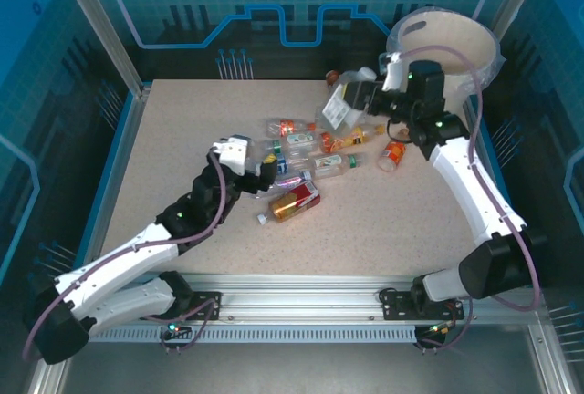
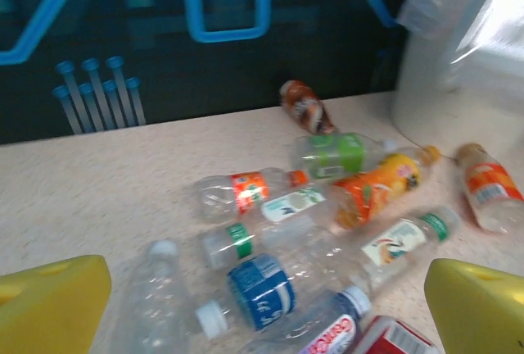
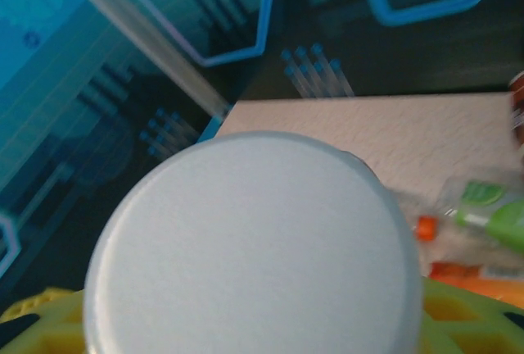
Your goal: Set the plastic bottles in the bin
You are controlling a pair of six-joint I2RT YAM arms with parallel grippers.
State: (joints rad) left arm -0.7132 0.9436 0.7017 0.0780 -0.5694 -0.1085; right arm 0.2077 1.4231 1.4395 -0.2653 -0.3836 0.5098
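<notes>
Top view: the right pincer (image 1: 353, 102), in the upper right of the frame, pinches a clear bottle (image 1: 338, 108) that appears lifted off the speckled worktop (image 1: 182, 139). The cream bin (image 1: 461, 47), lined with a plastic bag, stands just above and to the right of it in the far corner. The step in hand looks like carrying this bottle to the bin. The next move calls for swinging it up and right past the rim before letting go.

The left pincer (image 1: 251, 161) hangs spread wide and empty at the lower left edge of the heap of plastic bottles (image 1: 306, 152) in the middle of the frame. Its likely next job is to drop onto one bottle and close.

Left wrist view: yellow fingers (image 2: 53, 305) sit in the two bottom corners, with the bottles (image 2: 327, 206) scattered above them and the bin's wall (image 2: 438, 67) at upper right.

Right wrist view: a pale round disc (image 3: 254, 264) covers the lower middle of the frame. It is probably one end of the held bottle, though which end is unclear. Yellow fingers (image 3: 467, 317) peek out at the bottom. How many bottles already lie inside the bin cannot be made out.
</notes>
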